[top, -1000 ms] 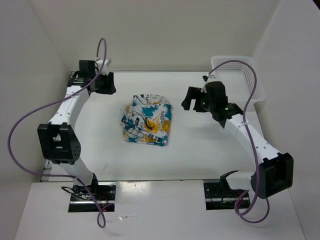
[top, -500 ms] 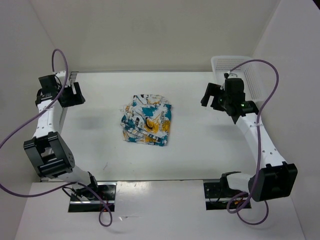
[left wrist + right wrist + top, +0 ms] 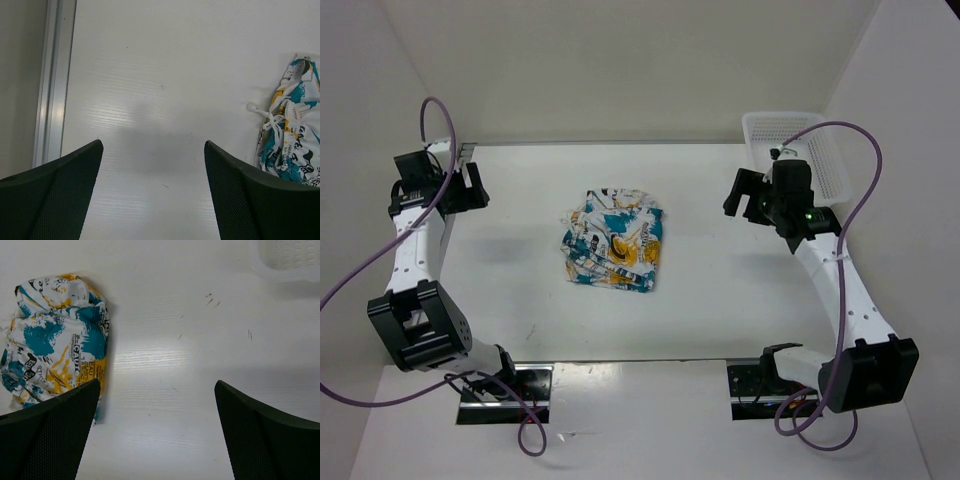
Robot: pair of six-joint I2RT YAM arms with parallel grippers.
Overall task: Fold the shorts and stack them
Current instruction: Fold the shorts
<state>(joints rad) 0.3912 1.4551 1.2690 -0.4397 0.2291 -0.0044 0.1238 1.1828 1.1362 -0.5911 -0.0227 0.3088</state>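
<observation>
The shorts (image 3: 613,239), white with a teal, yellow-orange and black print, lie folded in a compact pile at the middle of the table. They show at the right edge of the left wrist view (image 3: 292,125), drawstring toward the camera, and at the left of the right wrist view (image 3: 55,350). My left gripper (image 3: 470,188) hangs at the far left of the table, open and holding nothing (image 3: 152,160). My right gripper (image 3: 745,195) hovers right of the shorts, open and holding nothing (image 3: 157,400).
A white plastic mesh basket (image 3: 820,150) stands at the back right corner, just behind the right gripper; its rim shows in the right wrist view (image 3: 287,267). A metal rail (image 3: 52,85) runs along the table's left edge. Side walls close in on both sides.
The left arm swung from near the shorts out to the table's far left and its jaws widened. The right gripper drew back to the right, toward the basket. The shorts stayed put.
</observation>
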